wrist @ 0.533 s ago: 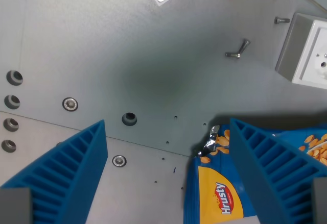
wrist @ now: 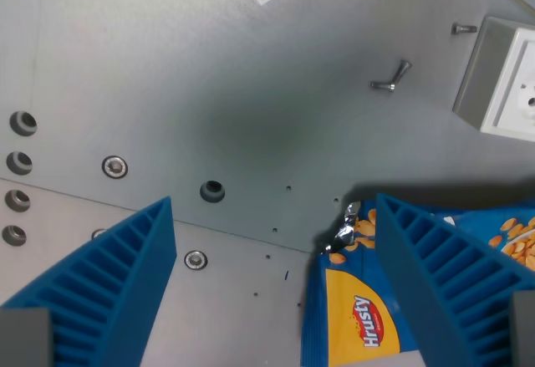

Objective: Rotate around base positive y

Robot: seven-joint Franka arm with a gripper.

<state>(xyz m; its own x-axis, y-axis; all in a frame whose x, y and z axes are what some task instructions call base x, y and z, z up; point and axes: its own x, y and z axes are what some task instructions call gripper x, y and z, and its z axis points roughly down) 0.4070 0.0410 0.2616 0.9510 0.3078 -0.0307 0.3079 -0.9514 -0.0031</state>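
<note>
The claw (wrist: pixel 276 283) hangs spread above the grey bench (wrist: pixel 251 91). A blue snack bag (wrist: pixel 355 317) reads "Hrusty"; its right side lies hidden under the right finger (wrist: pixel 443 275).

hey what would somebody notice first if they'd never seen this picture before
Probably the two ribbed blue fingers of the gripper, spread wide across the bottom of the wrist view. Next, the blue Hrusty snack bag at the lower right, partly hidden behind the finger on the wrist view's right, lying on the grey metal table. A white and grey box sits at the upper right edge.
</note>
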